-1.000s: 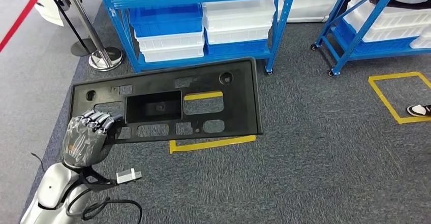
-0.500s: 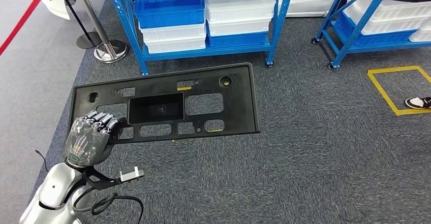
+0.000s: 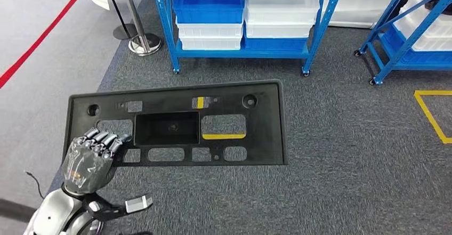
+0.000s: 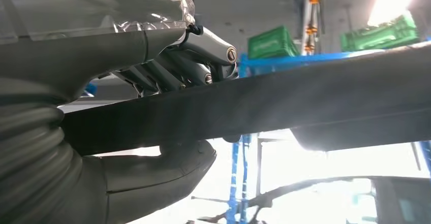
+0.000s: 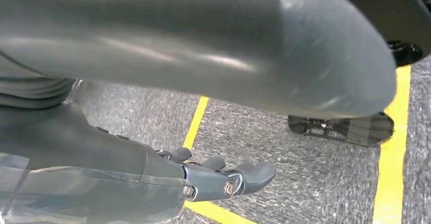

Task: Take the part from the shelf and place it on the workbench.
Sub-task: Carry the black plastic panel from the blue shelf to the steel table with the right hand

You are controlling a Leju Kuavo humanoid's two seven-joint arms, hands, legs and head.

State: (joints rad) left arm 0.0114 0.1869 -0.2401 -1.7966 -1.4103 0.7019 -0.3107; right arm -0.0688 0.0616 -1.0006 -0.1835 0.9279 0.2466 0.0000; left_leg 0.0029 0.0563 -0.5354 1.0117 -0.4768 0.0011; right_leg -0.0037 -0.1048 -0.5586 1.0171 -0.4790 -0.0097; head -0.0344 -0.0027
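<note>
A red barrier rope [image 3: 42, 35] is crossing the floor at ten o'clock as the left robot hand [image 3: 88, 157] is gripping the near corner of the part [image 3: 176, 123], a long black panel with cut-outs, and carrying it flat above the grey carpet [image 3: 346, 155]. The part is running away from the left robot hand toward three o'clock, its long axis lying crosswise in front of the robot, so the free far end is overhanging well out from the grip. Blue shelving [image 3: 245, 16] stacked with blue and white bins is standing beyond it at twelve o'clock. No tabletop is appearing in these views, so the placing step is judged not yet reached. The left wrist view is showing what the head view is hiding: the thumb [image 4: 173, 168] pressing beneath the part while the fingers [image 4: 203, 56] are clamping on top. The right robot hand [image 5: 223, 178] is hanging empty over yellow floor tape [image 5: 391, 153], its fingers loosely extended.
</note>
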